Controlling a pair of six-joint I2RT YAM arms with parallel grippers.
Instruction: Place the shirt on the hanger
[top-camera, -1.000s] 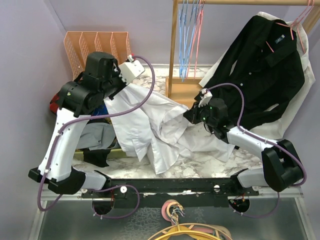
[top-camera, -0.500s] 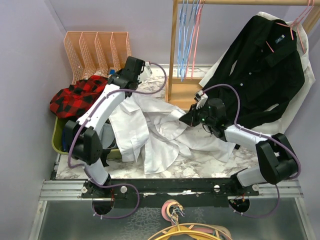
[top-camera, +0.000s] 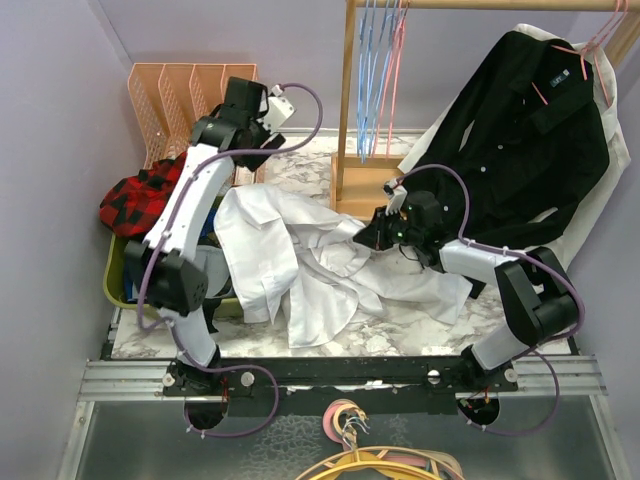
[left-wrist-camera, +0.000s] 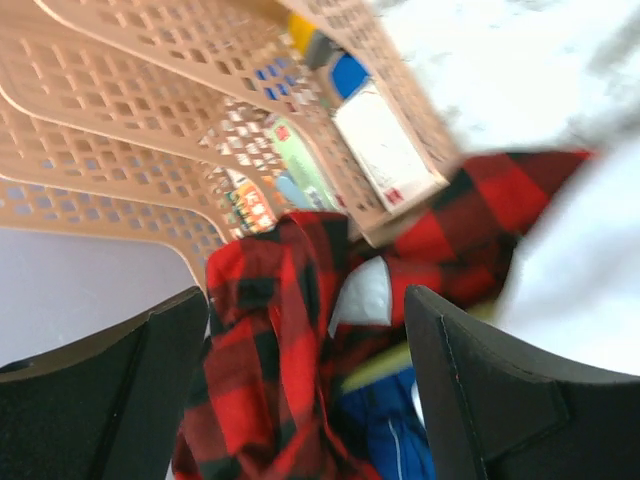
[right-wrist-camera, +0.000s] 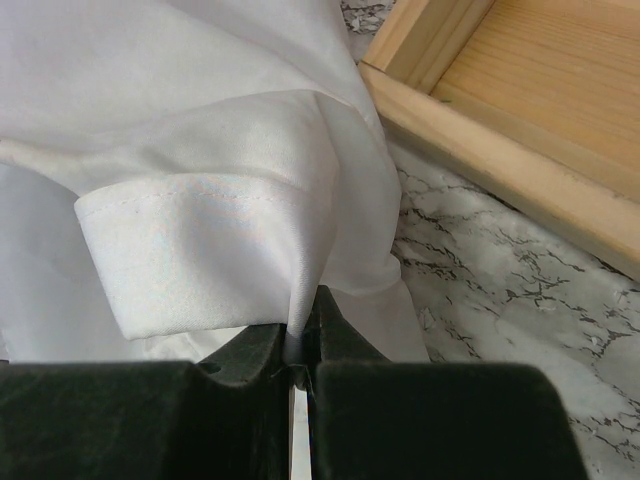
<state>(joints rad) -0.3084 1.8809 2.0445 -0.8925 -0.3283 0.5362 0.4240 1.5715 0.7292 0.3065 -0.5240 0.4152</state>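
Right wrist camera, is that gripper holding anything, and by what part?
The right gripper is shut on the shirt, pinching a thin fold of fabric beside a stitched band.

walls (top-camera: 60, 110): plain lavender | tabletop (top-camera: 410, 330): white marble pattern | far centre: wooden rack (top-camera: 348, 100) with top rail | far left: peach mesh file sorter (top-camera: 170, 95) | light: even

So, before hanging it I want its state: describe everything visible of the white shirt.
The white shirt is thin, smooth fabric, lying in a crumpled heap on the marble table, near the wooden rack base. A stitched, cuff-like band shows at one edge. The right gripper is shut on a fold beside that band; the left gripper is open, off it.
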